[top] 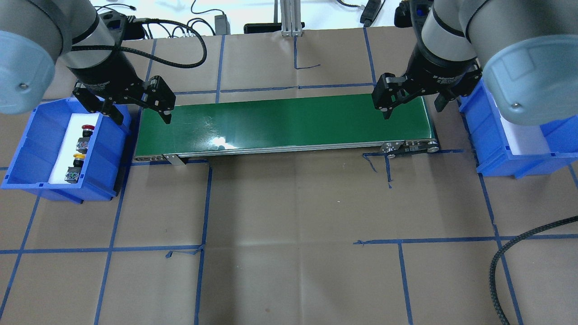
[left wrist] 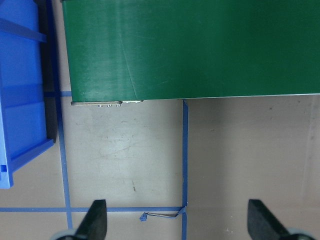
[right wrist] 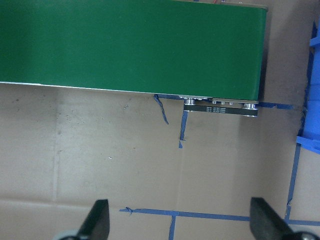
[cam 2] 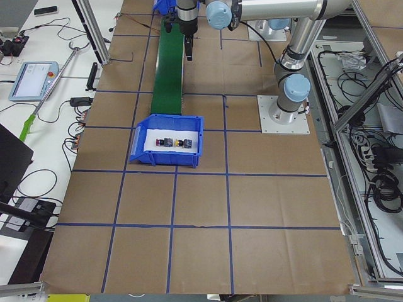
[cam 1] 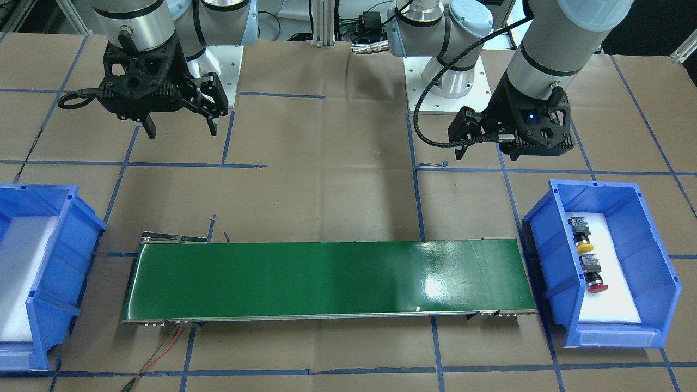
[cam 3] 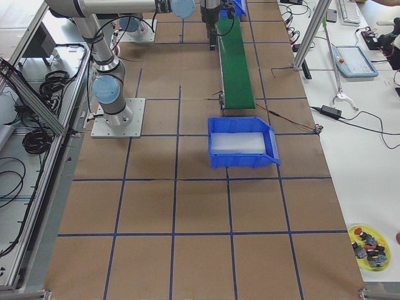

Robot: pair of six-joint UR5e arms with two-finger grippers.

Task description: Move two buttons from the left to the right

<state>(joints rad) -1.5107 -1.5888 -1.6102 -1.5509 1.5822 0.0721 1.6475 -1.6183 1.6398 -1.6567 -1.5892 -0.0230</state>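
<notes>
The left arm (cam 1: 550,49) and right arm (cam 1: 136,22) are silver-grey tubes with pale blue joint caps (top: 528,81) and black seam rings, on white, screw-dotted base plates (cam 1: 234,65). Black skeletal wrist mounts (cam 1: 536,130) (each showing a small blue light) carry the black left gripper (top: 143,120) and right gripper (top: 413,112); a braided black cable (top: 494,266) leaves each wrist.

The bench (top: 289,216) (brown-papered, gridded in blue tape) is carrying a green conveyor (top: 280,122), sitting between the left bin (top: 31,144) and the right bin (top: 519,164).

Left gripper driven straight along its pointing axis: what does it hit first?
Left gripper likely meets the paper-covered table at a blue tape crossing; wrist view puts green belt and blue bin off that line.
</notes>
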